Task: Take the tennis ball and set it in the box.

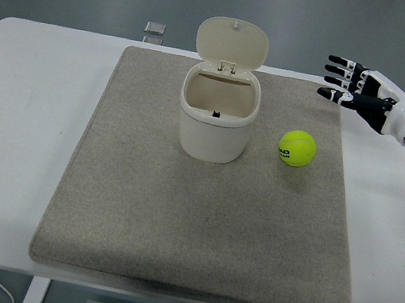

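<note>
Right of the box (217, 117), on the grey mat (138, 211), sits the tennis ball (297, 148), just beside it, untouched. Right hand (361, 88) hovers beyond the ball, well apart, fingers spread, empty. Box lid stands open.

Right robot hand (361, 88): white shell, black fingers with pale joints, silver wrist ring.

Dark, unreadable print on tennis ball (297, 148).
</note>
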`<state>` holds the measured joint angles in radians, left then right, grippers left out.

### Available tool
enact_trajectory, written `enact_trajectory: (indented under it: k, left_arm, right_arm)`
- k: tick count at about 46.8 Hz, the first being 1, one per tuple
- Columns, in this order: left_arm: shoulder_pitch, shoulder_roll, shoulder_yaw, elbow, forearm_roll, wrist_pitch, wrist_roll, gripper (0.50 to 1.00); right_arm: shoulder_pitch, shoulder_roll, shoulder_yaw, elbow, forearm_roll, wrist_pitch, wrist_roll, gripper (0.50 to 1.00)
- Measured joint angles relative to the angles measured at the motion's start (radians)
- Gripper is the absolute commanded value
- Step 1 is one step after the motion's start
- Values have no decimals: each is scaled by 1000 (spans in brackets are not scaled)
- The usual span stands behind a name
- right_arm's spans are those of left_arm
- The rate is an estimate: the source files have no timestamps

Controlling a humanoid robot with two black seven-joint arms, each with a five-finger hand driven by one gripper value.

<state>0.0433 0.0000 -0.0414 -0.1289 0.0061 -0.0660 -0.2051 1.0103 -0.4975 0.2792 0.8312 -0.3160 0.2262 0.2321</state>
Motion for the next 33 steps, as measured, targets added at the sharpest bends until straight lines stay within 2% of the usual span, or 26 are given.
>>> enact_trajectory:
  k: [10, 28, 33]
  left_arm:
    - [0, 0, 0, 0, 0, 0, 0, 992]
    - [0, 0, 0, 0, 0, 0, 0, 992]
    - [0, 0, 0, 0, 0, 0, 0, 992]
  right_arm:
    - [8, -24, 0, 0, -144, 8, 28, 930]
    - [4, -29, 3, 14, -426, 21, 54, 928]
    - [6, -29, 3, 26, -517, 22, 89, 930]
